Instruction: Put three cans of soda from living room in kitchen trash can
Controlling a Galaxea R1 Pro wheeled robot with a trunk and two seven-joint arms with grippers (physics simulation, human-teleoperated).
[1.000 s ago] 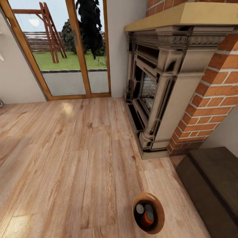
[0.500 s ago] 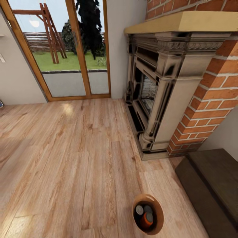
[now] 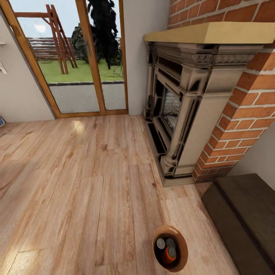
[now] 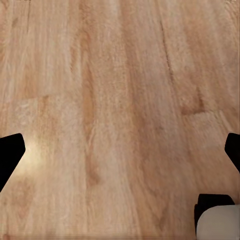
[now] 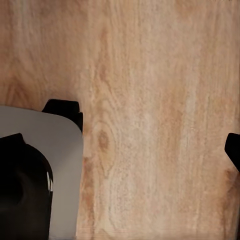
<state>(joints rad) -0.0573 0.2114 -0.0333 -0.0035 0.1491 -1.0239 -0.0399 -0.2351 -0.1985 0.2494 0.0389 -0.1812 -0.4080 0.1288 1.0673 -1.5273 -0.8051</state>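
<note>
**Cans in the bin, bin on the living-room floor**

Tash can (image 3: pixel 170 248) stands upright on the wood plank floor (image 3: pixel 84 183), near the brick fireplace (image 3: pixel 191 103); judged parked there as a carrier, kitchen leg not yet done. Inside: cans of soda (image 3: pixel 167 248), grey metal tops up, one orange side showing. Bin round, tapered, tan-brown rim. Left pincer (image 4: pixel 120 150) and right pincer (image 5: pixel 125 145) hang over bare planks, tips spread wide, holding nothing.

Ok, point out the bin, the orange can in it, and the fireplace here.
bin (image 3: pixel 184 255): head view, on its tan right rim.
orange can (image 3: pixel 168 256): head view, on its orange side inside the bin.
fireplace (image 3: pixel 198 110): head view, on the front pillar of its surround.
</note>
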